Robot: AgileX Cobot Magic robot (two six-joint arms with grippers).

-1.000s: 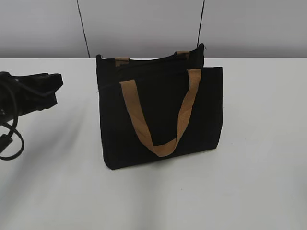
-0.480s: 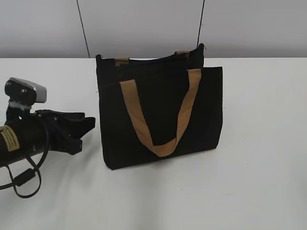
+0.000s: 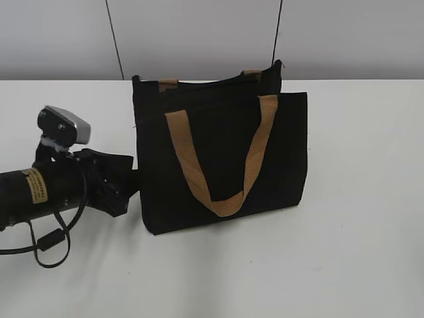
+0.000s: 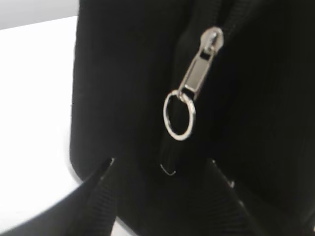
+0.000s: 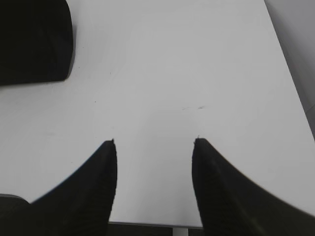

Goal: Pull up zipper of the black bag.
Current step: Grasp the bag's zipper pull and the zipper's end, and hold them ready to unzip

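At the left edge of the white table (image 3: 344, 252), the left arm lies low and reaches rightward, its left gripper (image 3: 126, 179) just at the left side panel of the black bag (image 3: 222, 162). Whether it touches the fabric cannot be told from the exterior view. In the left wrist view the left gripper's two dark fingers (image 4: 98, 196) stand spread apart with nothing between them, close against the bag's side.

The silver zipper (image 4: 199, 73) sits on the bag's black zip track just ahead of those fingers, its pull tab hanging down with a round ring (image 4: 179, 115) at its end.

The bag stands upright near the middle of the table, toward the back edge, a tan handle (image 3: 222, 162) drooping over its front face.

The right gripper (image 5: 153, 167) hovers over bare table, jaws parted and empty, with a corner of the bag at the upper left of its view.
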